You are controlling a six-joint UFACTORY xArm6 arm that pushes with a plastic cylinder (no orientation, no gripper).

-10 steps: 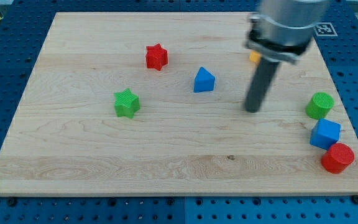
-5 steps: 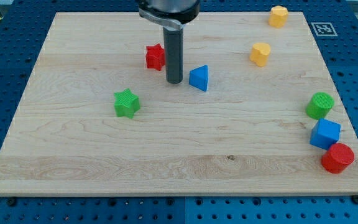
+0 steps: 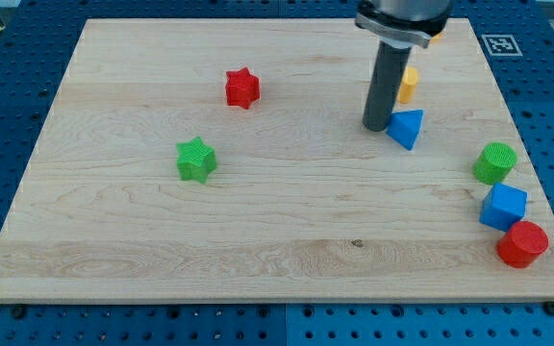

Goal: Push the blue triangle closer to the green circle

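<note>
My tip (image 3: 376,127) stands just left of the triangle (image 3: 407,128) on the table (image 3: 258,240); the circle (image 3: 495,162) lies to the triangle's lower right.

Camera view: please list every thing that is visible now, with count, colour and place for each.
Wooden board: one, light wood, fills most of the view, on a blue perforated table.
Red star block: one, red, upper left of centre.
Green star block: one, green, left of centre.
Blue triangle block: one, blue, right of centre.
Yellow block: one, yellow, just above the blue triangle, partly hidden by the rod.
Second yellow block: one, yellow, the view's top, mostly hidden.
Green circle block: one, green, right edge.
Blue cube block: one, blue, below the green circle.
Red cylinder block: one, red, lower right.
Marker tag: one, black-and-white, upper right corner.
My tip: one, dark, against the blue triangle's left side.
</note>
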